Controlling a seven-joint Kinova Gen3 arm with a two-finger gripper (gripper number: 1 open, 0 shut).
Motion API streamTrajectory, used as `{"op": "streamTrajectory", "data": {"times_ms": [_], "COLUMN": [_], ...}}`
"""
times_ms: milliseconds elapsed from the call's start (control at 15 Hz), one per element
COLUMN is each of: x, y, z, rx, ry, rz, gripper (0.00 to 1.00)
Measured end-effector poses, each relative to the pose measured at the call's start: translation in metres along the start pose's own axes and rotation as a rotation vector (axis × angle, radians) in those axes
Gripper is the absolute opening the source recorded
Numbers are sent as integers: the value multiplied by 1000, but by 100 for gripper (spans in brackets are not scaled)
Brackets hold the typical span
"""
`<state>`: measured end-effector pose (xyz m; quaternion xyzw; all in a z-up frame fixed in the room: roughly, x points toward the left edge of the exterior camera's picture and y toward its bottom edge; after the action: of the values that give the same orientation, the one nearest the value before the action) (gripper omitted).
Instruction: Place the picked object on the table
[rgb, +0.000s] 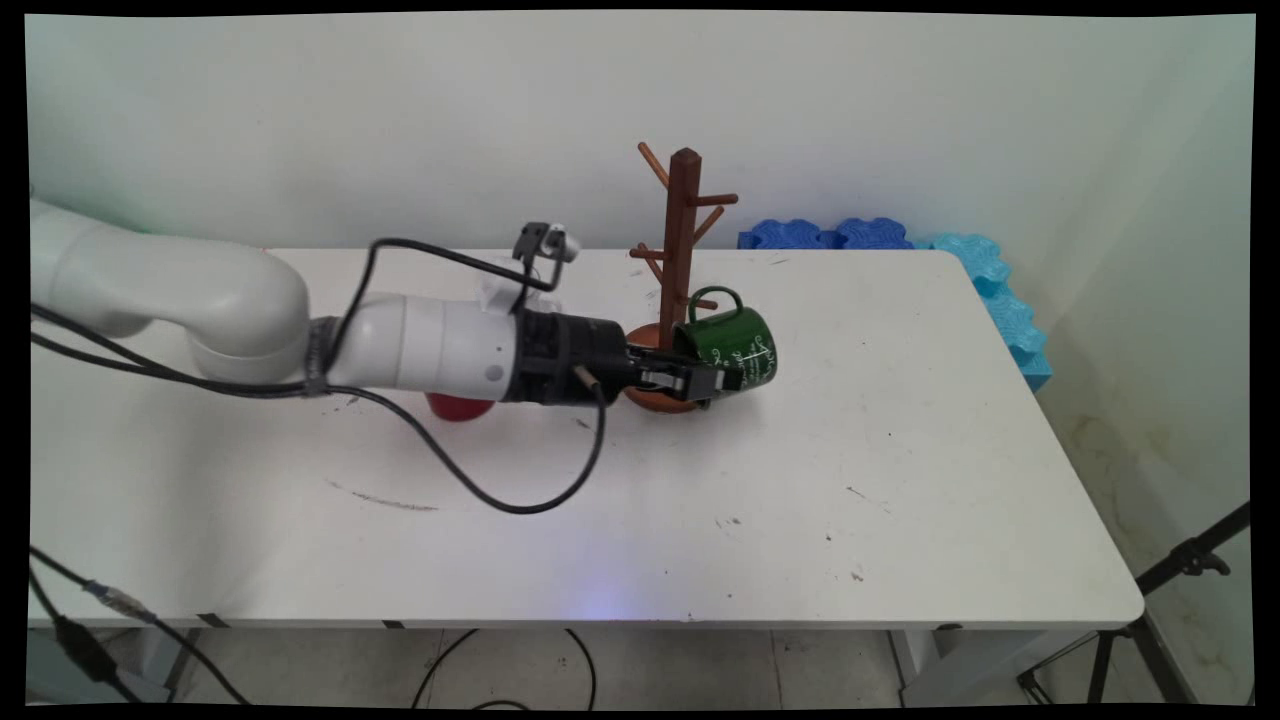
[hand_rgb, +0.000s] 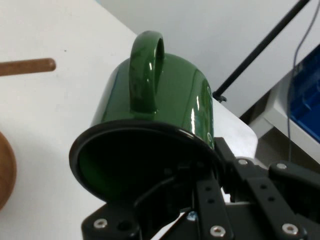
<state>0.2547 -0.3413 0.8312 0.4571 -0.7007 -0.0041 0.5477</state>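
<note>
**Green mug held at the mug tree**

We find the green mug (rgb: 735, 347) tipped on its side, its rim clamped in the claw (rgb: 712, 380), handle up, just beside the wooden mug tree (rgb: 680, 262). We judge it rigid, glossy, likely slippery. A red object (rgb: 458, 407) lies left of the tree on the desk (rgb: 900, 480).

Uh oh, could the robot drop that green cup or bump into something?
Maybe. The gripper pinches the green mug only by its rim, lying on its side, so it might slip or swing. The mug is right beside the wooden mug tree, whose pegs stick out near the handle; a knock could tip the tree. A red thing sits under the arm and could get brushed.
</note>
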Motion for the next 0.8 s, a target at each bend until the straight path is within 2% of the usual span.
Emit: {"op": "streamTrajectory", "data": {"times_ms": [267,800], "x": [9,30], "y": [3,-9], "z": [-23,-72], "rx": [-20,-23], "ry": [-28,-71], "rz": [30,69], "gripper": [0,0]}}
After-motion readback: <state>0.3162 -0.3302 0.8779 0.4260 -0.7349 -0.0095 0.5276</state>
